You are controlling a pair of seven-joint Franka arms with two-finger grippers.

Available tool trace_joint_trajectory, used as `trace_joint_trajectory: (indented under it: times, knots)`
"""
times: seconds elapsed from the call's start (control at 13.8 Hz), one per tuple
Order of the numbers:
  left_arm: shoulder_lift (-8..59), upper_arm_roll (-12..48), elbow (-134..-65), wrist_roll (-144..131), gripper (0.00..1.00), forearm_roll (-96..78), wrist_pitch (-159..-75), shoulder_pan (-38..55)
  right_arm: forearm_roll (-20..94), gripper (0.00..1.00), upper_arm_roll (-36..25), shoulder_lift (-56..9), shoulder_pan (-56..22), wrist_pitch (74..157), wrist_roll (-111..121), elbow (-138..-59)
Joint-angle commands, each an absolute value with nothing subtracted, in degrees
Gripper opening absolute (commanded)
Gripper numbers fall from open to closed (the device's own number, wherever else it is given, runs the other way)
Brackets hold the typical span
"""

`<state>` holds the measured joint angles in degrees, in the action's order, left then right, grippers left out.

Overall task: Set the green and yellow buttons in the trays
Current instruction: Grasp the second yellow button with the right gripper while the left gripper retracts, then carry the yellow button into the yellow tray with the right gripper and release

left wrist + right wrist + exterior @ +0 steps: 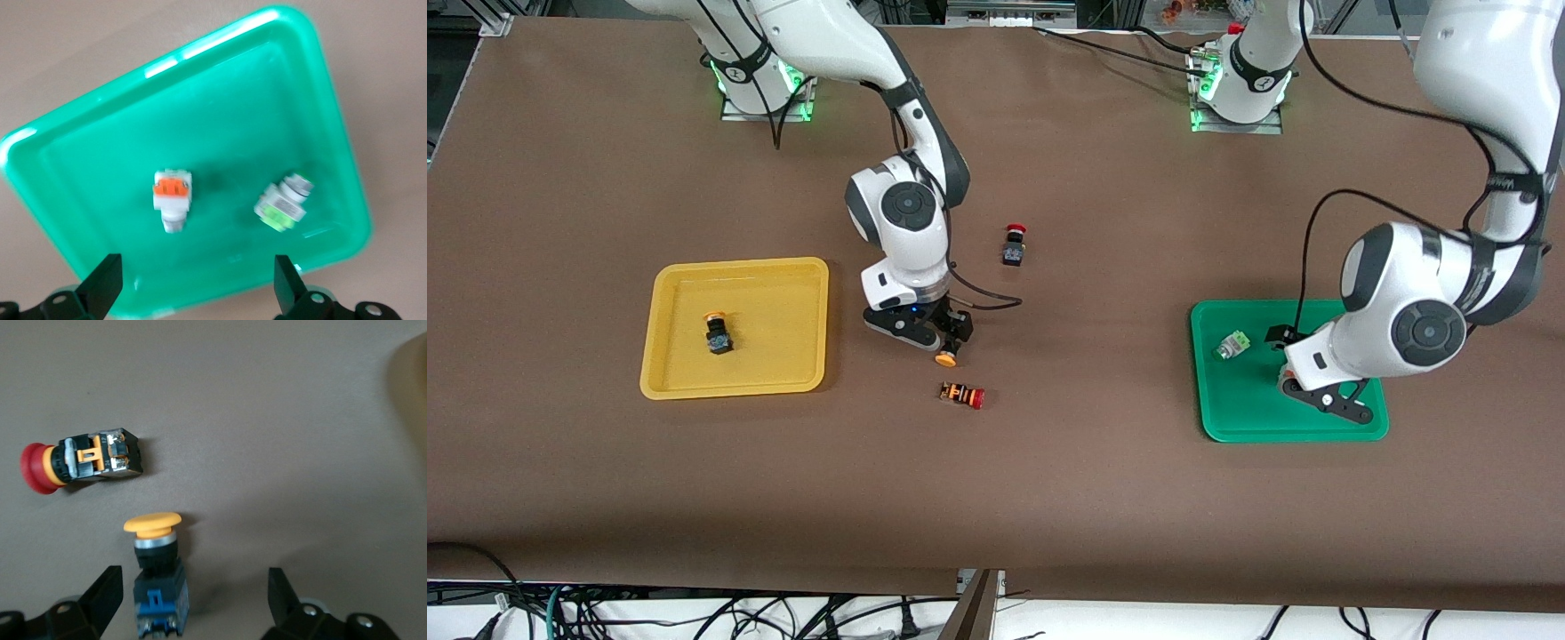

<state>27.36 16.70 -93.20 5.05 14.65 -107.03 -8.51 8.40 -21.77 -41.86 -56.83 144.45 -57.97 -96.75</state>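
Two buttons (172, 200) (283, 203) in green tray (200, 73), one (718, 336) in yellow tray (738, 378)

One tray (800, 384) is yellow, the other tray (1227, 431) green. The green one holds a white switch with an orange block (173, 197) and a whitish switch with a light-green block (283, 203). A yellow-capped switch (156, 570) has a black-and-blue body.

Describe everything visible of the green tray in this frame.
The green tray is a shallow, glossy plastic rectangle with rounded corners and a raised rim, lying flat on the brown table toward the left arm's end. Two whitish-grey switches lie apart on its floor: the orange-block button and the light-green-block button. The open left gripper hovers above, touching neither.
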Motion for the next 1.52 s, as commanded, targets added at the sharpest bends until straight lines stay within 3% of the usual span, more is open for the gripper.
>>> trace_joint_trajectory:
  times: [0.0, 0.29, 0.36, 0.43, 0.65, 0.8, 1.09, 1.16, 1.45]
  knots:
    - [22.8, 17.3, -88.2, -1.0, 1.0, 15.0, -99.2, -8.9, 8.5, 0.95, -22.2, -45.3, -56.6, 143.4, -60.5, -91.3]
    - [22.4, 16.5, -73.4, -0.8, 1.0, 11.2, -85.8, -9.6, 8.6, 0.94, -21.8, -46.6, -56.8, 143.6, -61.8, -91.0]
    - [19.7, 12.7, -73.6, -1.3, 1.0, 8.6, -86.0, -8.4, 8.6, 0.94, -21.4, -46.9, -56.7, 143.8, -62.1, -90.9]
    - [16.6, 9.3, -75.3, -1.3, 1.0, 4.2, -88.0, -7.7, 8.9, 0.92, -21.4, -47.1, -56.7, 143.8, -62.2, -90.9]
    - [1.7, -5.1, -92.3, -0.9, 1.0, -2.7, -102.4, 1.3, 12.4, 0.84, -21.3, -47.2, -56.8, 143.8, -62.2, -90.9]
    - [-0.3, -5.5, -93.8, -1.0, 1.0, -2.5, -101.0, 2.1, 12.6, 0.65, -21.3, -47.2, -56.9, 143.7, -62.1, -90.9]
    - [-0.1, -4.4, -92.7, -1.1, 1.0, -1.0, -92.7, 2.3, 12.6, 0.09, -21.3, -47.2, -56.8, 143.4, -61.7, -90.9]
    - [0.4, -4.3, -91.8, -1.1, 1.0, 0.4, -91.7, 2.4, 12.5, 0.0, -21.3, -47.0, -56.8, 143.3, -61.6, -90.8]
    - [0.4, -3.4, -91.5, -1.3, 1.0, 2.1, -91.1, 2.8, 12.7, 0.0, -21.5, -44.8, -55.5, 139.3, -55.1, -90.5]
